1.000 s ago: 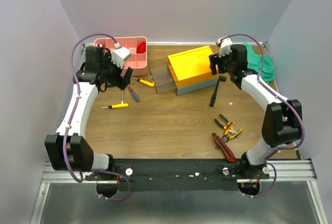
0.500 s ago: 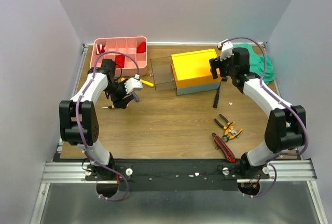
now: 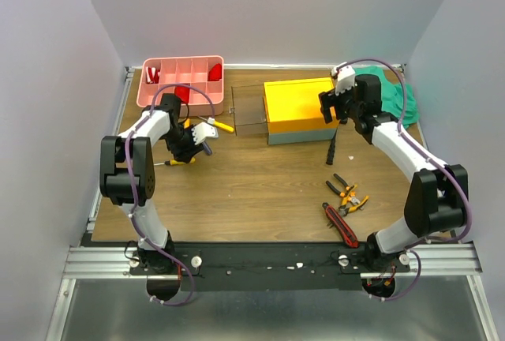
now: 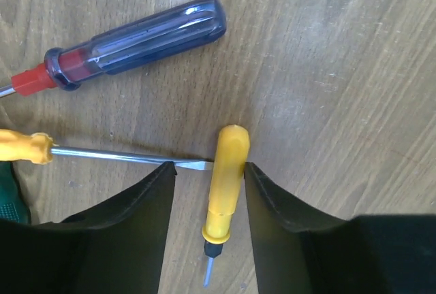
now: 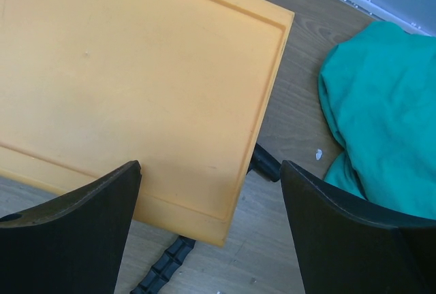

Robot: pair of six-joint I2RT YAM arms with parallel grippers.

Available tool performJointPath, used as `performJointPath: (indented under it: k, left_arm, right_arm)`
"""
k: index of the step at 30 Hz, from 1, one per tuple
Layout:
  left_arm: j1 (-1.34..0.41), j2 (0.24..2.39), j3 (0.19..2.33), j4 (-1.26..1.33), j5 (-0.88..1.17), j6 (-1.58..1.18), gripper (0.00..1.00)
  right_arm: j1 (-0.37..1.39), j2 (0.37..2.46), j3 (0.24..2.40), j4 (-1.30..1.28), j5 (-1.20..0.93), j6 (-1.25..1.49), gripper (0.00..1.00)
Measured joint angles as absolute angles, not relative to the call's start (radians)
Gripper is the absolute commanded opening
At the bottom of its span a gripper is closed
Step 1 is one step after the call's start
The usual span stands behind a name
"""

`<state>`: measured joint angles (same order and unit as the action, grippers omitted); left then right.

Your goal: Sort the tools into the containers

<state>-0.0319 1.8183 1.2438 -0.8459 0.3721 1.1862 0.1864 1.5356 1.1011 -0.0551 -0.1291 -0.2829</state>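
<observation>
Everything in the coming grab turns on how the small yellow screwdriver (image 4: 225,184) sits between the fingers of my left gripper (image 4: 209,171), so I read it off the left wrist view. Its handle runs from the butt at about 12 o'clock down to the metal tip at about 6 o'clock. The long axis therefore lies nearly along the fingers' own length and across their closing line, which I judge a fair line-up for a pinch on the handle's middle. The jaws stand apart and straddle it, not yet clamped. The finger at 3 o'clock is touching or just beside the handle, while the finger at 9 o'clock is short of it. The blade tip of a longer yellow screwdriver (image 4: 102,154) pokes into that gap from 9 o'clock, and I'd watch that tip, since the pinch could catch it. The purple-handled screwdriver (image 4: 139,39) lies apart at 11 o'clock. In the top view the left arm is plainly the nearer one, with the pink tray (image 3: 183,60) at 12 o'clock from the gripper. My right gripper (image 5: 209,168) is well apart from all this, jaws wide and holding nothing. It hovers over the corner of the yellow lid (image 5: 136,69) of the toolbox (image 3: 296,136), with the hammer (image 5: 165,265) showing past the lid's edge at 6 o'clock and the green cloth (image 5: 381,103) at 2 o'clock.
</observation>
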Motion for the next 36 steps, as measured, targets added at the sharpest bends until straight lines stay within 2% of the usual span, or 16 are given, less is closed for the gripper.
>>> performJointPath:
  k: [8,11,12,15,17,23,26,27,30,32,36]
  left_arm:
    - [-0.032,1.826,1.222,-0.836,0.349,1.206,0.42]
    - [-0.032,1.826,1.203,-0.843,0.343,1.213,0.35]
    - [-0.032,1.826,1.202,-0.845,0.342,1.215,0.28]
    - [-0.032,1.826,1.204,-0.851,0.34,1.215,0.19]
    - [-0.032,1.829,1.216,-0.883,0.347,1.213,0.16]
    - [-0.036,1.822,1.461,-1.09,0.498,1.166,0.09]
    - [-0.057,1.821,1.751,-1.132,0.616,1.067,0.05]
    - [-0.068,1.82,1.83,-1.122,0.654,1.024,0.01]
    - [-0.11,1.819,1.986,-1.039,0.766,0.839,0.0]
    - [-0.136,1.817,2.001,-0.925,0.816,0.681,0.0]
    - [-0.202,1.816,1.843,-0.574,0.831,0.319,0.0]
  right_arm:
    - [0.186,1.557,1.175,-0.157,-0.149,-0.292,0.92]
    - [0.186,1.562,1.205,-0.194,-0.152,-0.292,0.92]
    - [0.186,1.562,1.217,-0.204,-0.152,-0.292,0.92]
    - [0.186,1.563,1.247,-0.221,-0.155,-0.29,0.92]
    - [0.186,1.563,1.266,-0.228,-0.158,-0.289,0.92]
    - [0.186,1.563,1.303,-0.236,-0.163,-0.288,0.93]
    - [0.186,1.563,1.315,-0.235,-0.163,-0.288,0.93]
    - [0.186,1.563,1.315,-0.236,-0.163,-0.287,0.93]
    - [0.186,1.563,1.314,-0.235,-0.163,-0.287,0.93]
    - [0.186,1.563,1.314,-0.235,-0.163,-0.287,0.93]
    - [0.186,1.563,1.307,-0.235,-0.163,-0.29,0.93]
